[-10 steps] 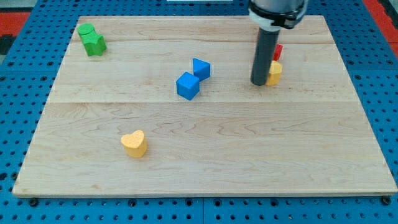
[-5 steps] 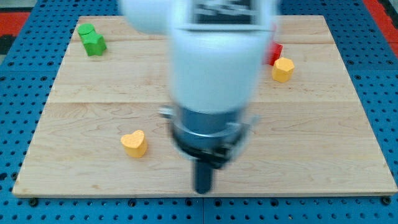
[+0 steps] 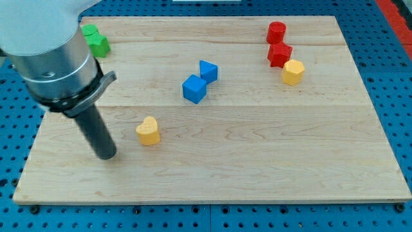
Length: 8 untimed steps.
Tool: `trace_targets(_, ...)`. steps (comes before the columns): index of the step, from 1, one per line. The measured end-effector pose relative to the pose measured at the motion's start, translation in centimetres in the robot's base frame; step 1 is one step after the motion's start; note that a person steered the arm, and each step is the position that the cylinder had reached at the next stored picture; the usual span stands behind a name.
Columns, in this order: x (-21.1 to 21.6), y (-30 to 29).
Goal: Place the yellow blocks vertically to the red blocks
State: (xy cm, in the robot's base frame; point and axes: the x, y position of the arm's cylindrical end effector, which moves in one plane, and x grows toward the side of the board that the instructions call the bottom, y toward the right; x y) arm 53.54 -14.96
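My tip (image 3: 107, 155) rests on the board at the lower left, a short way left of and below a yellow heart block (image 3: 148, 131), not touching it. A second yellow block, hexagonal (image 3: 292, 71), sits at the upper right, touching the lower right of a red star-like block (image 3: 279, 54). A red cylinder (image 3: 276, 31) stands just above that red block.
A blue cube (image 3: 194, 89) and a blue triangular block (image 3: 208, 70) touch near the board's middle. Green blocks (image 3: 97, 42) sit at the upper left, partly hidden by the arm's body. The wooden board (image 3: 257, 161) lies on a blue pegboard.
The arm swung from the upper right across the board to the lower left. The yellow heart has shifted slightly right and up. The hexagonal yellow block moved a little right after the arm left.
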Motion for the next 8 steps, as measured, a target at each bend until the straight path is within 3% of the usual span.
trace_targets(1, -3.7, 6.2)
trace_targets(3, -5.4, 14.7)
trace_targets(4, -5.2, 15.4)
trace_targets(5, -5.2, 10.4)
trace_targets(6, -7.9, 12.2)
trace_targets(8, -8.0, 22.3)
